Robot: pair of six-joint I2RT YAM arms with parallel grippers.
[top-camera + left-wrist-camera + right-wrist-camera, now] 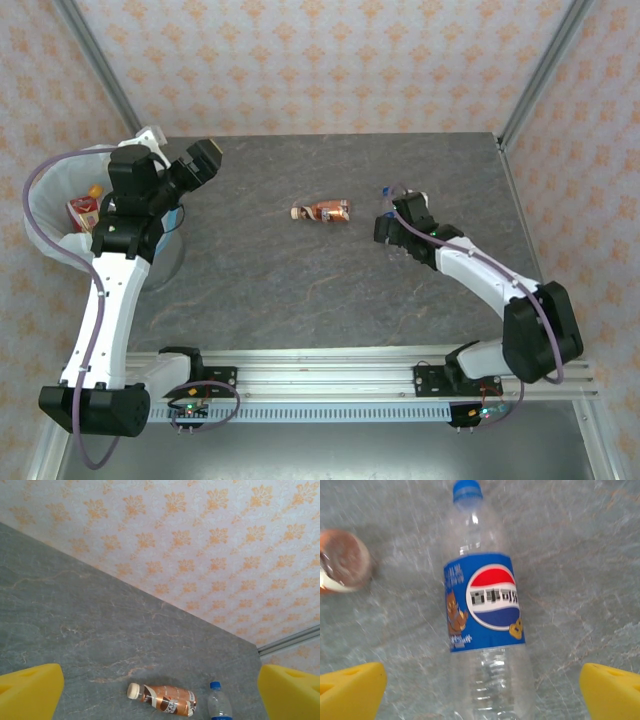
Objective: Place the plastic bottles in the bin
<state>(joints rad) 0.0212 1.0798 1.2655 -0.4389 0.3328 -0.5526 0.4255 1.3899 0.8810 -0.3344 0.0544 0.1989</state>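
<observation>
The bin (45,235), lined with a pale bag, stands off the left edge of the grey tabletop (300,290), and a red-labelled bottle (84,209) with an orange cap lies inside it toward the left side. The left arm (108,300) rises beside the bin, its head lifted above the tabletop's far left corner and turned toward the middle. The left jaws are spread wide and hold nothing; in the left wrist view their yellow pads (30,692) sit at the two lower corners with the brown bottle and the Pepsi bottle showing between them. Two bottles lie on their sides near the middle of the tabletop, well apart from the bin. The brown bottle (322,211) has a cream cap pointing left. Just to its right, not touching it, is the Pepsi bottle (391,197), clear with a blue label and blue cap, its cap pointing toward the far wall. The right arm (480,272) reaches in from the right and hangs directly over this bottle, hiding most of it from above. The right jaws are also fully apart; in the right wrist view their yellow pads (352,690) flank the lower body of the Pepsi bottle (482,610) with clear gaps on both sides, so nothing is gripped. The round base of the brown bottle (342,560) shows blurred at the left of that view.
</observation>
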